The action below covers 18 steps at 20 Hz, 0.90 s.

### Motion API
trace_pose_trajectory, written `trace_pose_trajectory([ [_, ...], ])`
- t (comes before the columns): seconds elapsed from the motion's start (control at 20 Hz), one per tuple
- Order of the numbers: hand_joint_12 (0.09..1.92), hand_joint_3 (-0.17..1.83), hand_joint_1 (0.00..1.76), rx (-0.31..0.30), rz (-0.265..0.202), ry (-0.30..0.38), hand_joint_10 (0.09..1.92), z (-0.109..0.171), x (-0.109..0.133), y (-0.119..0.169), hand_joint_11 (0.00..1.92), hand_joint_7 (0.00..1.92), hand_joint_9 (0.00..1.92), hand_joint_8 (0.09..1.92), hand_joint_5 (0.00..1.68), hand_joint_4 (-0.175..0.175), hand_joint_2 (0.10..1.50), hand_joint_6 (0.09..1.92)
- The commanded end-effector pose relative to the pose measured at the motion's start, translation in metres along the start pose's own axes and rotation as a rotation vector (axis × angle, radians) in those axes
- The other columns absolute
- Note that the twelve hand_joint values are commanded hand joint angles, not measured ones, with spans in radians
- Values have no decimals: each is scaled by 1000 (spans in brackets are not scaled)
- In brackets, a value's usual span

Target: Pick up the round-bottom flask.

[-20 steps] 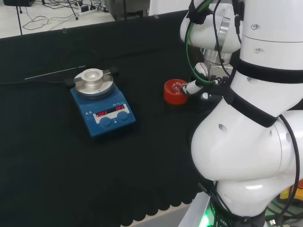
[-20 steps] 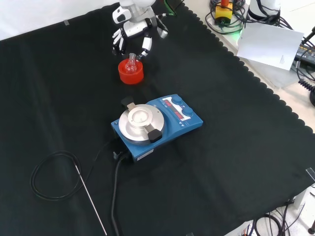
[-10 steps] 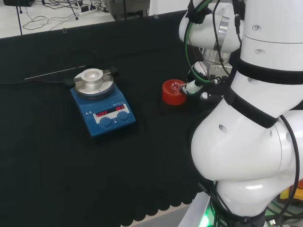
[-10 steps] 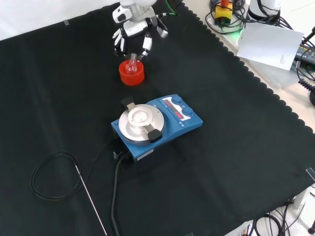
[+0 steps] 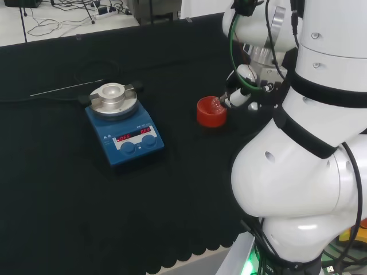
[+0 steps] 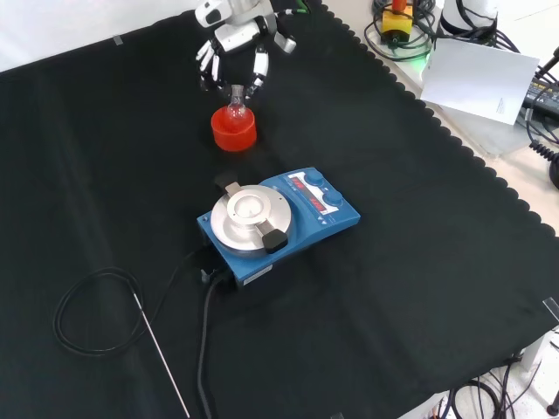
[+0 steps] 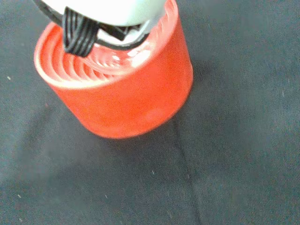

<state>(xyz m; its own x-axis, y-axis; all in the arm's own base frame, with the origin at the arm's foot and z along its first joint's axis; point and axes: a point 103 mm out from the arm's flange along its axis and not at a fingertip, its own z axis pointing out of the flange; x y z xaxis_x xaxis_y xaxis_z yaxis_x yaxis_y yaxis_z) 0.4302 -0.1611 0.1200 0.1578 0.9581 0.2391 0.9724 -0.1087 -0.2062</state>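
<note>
A small clear round-bottom flask [image 6: 236, 110] stands in a red ribbed ring stand [image 6: 233, 132] at the far side of the cloth in the front view. The hand [image 6: 232, 51] reaches down from above it, and its curled fingers [image 6: 257, 69] close round the flask's neck. In the head view the flask [image 5: 216, 103] glints at the stand's [image 5: 210, 114] right rim, with the hand [image 5: 241, 98] right beside it. Close up in the wrist view, the glass bulb [image 7: 119, 52] sits low inside the stand [image 7: 126, 98], under a black-ribbed finger [image 7: 78, 32].
A blue hotplate stirrer [image 6: 279, 218] with a round silver top stands nearer in the front view, to the left in the head view [image 5: 123, 126]. Its black cable [image 6: 96, 310] and a thin metal rod [image 6: 162, 353] lie to its left. The cloth's scalloped edge [image 6: 454, 140] runs along the right.
The hand has risen a little and its fingers have drawn in round the flask's neck. The flask sits slightly higher in the stand. The stand has shifted a touch.
</note>
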Motion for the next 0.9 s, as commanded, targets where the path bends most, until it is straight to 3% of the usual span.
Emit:
trace_pose_trajectory([
  [0.05,1320,775,1095,-1,-47,-25,545,-28,13,-3,406,578,774,640,1180,175,643,894],
  [0.9,1315,810,1103,-5,-133,-117,535,-77,87,-2,414,574,783,645,1199,175,617,880],
])
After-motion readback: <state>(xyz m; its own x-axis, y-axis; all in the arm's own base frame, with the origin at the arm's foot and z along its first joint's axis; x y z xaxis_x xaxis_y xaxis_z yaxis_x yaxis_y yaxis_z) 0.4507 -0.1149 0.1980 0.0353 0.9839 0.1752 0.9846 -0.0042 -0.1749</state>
